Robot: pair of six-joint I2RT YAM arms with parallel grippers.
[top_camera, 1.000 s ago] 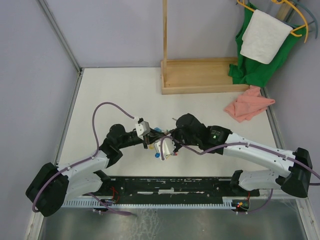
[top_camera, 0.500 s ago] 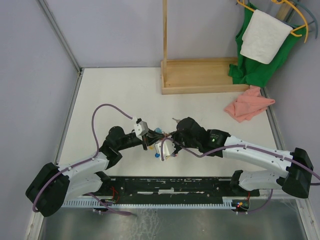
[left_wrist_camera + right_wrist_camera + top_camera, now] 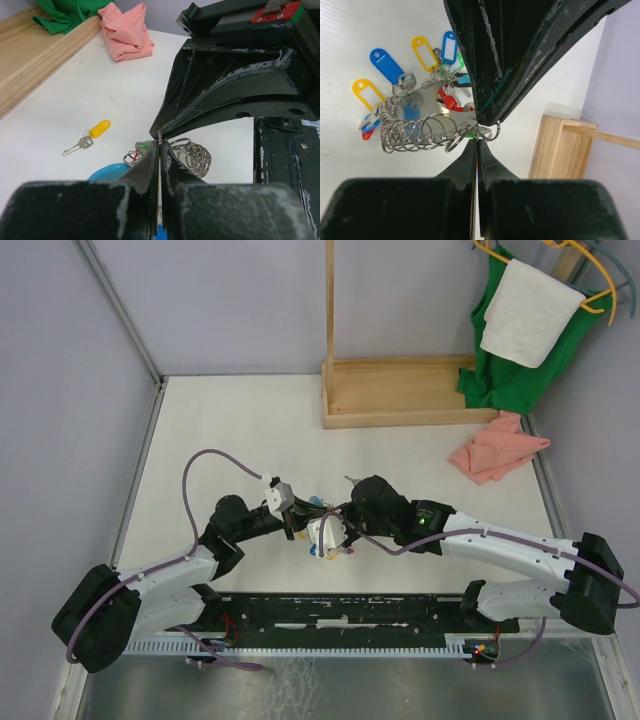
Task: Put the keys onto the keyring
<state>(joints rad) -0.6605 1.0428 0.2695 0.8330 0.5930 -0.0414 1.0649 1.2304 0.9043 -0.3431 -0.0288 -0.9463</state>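
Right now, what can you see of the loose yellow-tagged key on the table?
The yellow-tagged key lies flat on the white table, on its own and clear of the keyring. It is a small silver metal key, joined by a small split ring to an oblong, glossy yellow plastic tag. In the left wrist view the blade points lower left and the tag upper right. Nothing but the table touches it, and no jaws hold it.
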